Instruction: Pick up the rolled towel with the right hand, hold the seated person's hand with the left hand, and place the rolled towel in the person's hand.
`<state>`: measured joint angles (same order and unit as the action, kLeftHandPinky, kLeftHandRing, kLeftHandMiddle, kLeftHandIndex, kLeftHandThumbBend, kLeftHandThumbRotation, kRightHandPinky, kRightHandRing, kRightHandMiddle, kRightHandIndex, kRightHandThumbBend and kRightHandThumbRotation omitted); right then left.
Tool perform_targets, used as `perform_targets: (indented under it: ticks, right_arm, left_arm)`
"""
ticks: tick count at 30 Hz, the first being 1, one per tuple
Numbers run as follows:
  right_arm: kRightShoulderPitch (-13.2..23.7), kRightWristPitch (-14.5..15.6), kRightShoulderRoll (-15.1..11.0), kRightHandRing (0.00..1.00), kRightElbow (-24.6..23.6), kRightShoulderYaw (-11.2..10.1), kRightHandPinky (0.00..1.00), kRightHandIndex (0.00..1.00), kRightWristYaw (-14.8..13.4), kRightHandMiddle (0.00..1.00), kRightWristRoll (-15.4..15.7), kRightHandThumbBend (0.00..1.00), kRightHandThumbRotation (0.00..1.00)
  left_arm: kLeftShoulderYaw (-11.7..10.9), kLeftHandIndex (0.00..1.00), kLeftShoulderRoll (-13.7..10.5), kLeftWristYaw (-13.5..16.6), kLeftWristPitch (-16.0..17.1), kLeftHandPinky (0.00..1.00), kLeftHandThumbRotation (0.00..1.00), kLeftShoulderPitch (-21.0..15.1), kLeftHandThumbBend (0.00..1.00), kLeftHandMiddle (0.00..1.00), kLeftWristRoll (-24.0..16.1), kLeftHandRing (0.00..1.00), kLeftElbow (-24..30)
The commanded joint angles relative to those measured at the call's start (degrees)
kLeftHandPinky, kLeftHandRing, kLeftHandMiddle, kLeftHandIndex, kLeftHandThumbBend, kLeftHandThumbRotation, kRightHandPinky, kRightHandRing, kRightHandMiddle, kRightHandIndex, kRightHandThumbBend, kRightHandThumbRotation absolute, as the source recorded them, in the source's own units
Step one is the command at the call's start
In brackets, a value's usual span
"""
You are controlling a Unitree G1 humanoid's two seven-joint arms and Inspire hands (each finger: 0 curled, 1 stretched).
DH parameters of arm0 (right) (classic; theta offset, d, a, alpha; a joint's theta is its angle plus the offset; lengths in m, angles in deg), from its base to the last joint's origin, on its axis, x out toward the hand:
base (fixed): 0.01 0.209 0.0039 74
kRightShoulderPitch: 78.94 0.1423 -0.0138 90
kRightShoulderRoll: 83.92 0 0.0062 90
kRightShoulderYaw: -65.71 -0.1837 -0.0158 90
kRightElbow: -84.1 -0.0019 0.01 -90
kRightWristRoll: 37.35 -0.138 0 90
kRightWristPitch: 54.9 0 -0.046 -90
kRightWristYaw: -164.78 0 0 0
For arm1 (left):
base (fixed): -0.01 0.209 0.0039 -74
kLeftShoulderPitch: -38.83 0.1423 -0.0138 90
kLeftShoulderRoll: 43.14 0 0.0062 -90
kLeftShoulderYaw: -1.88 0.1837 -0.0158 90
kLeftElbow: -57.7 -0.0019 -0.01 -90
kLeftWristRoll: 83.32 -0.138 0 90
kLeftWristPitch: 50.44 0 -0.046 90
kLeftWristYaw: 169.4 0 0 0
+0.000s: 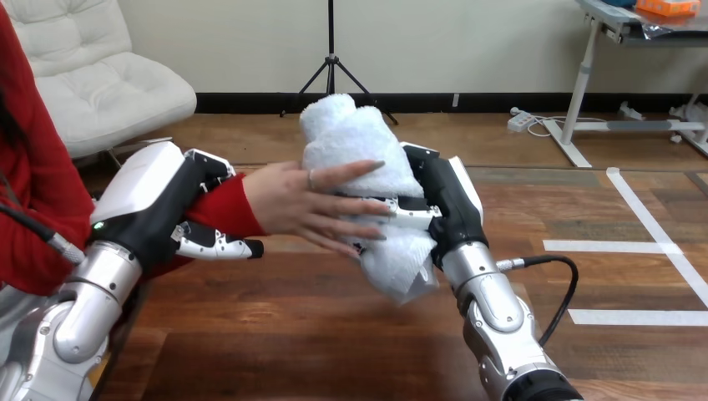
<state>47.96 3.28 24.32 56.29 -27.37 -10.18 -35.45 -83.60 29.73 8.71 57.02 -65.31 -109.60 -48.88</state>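
red sleeve (219,209) covers the person's wrist (249,203), and our left hand (159,209) is clasped round it, thumb beneath and fingers over the top. to its right the person's hand (305,205) lies flat against the rolled towel (355,146), fingers straight, not closed on it. our right hand (447,205) holds the towel up above the table (292,334), fingers wrapped across it. we judge that releasing now would drop the towel, as no other grip holds it. a tug from our left hand could pull the palm away.
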Motion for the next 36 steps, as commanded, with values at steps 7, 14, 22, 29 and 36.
perform_targets:
  ticks: [7, 14, 22, 29, 36]
  right_arm:
    - [2.16, -1.76, 1.05, 0.36, -6.86, 1.55, 0.31, 0.43, 2.62, 0.41, -0.42, 0.79, 0.0]
    - [1.85, -1.31, 0.9, 0.36, -7.41, 1.73, 0.31, 0.43, 3.02, 0.41, -0.35, 0.79, 0.0]
    - [1.53, -1.32, 0.79, 0.36, -7.77, 1.83, 0.3, 0.43, 3.5, 0.41, -0.33, 0.79, 0.0]
    - [1.11, -0.81, 0.78, 0.36, -8.36, 1.85, 0.31, 0.43, 3.92, 0.41, -0.45, 0.8, 0.0]
    - [0.82, -0.32, 0.72, 0.36, -8.73, 1.86, 0.31, 0.43, 4.14, 0.41, -0.54, 0.8, 0.0]
  left_arm:
    - [-3.94, 0.36, 0.78, 3.75, 2.3, 0.27, 0.0, -10.08, 0.72, 0.37, 2.46, 0.31, 3.13]
    - [-3.96, 0.36, 0.96, 3.62, 3.07, 0.27, 0.0, -10.17, 0.72, 0.37, 3.11, 0.31, 2.59]
    - [-3.94, 0.36, 1.08, 3.65, 2.91, 0.27, 0.0, -10.03, 0.72, 0.36, 2.98, 0.31, 2.97]
    - [-3.88, 0.36, 1.2, 3.72, 2.79, 0.28, 0.0, -9.85, 0.72, 0.36, 2.83, 0.31, 3.36]
    - [-3.86, 0.36, 1.44, 3.64, 2.47, 0.28, 0.0, -9.69, 0.72, 0.36, 2.77, 0.31, 3.59]
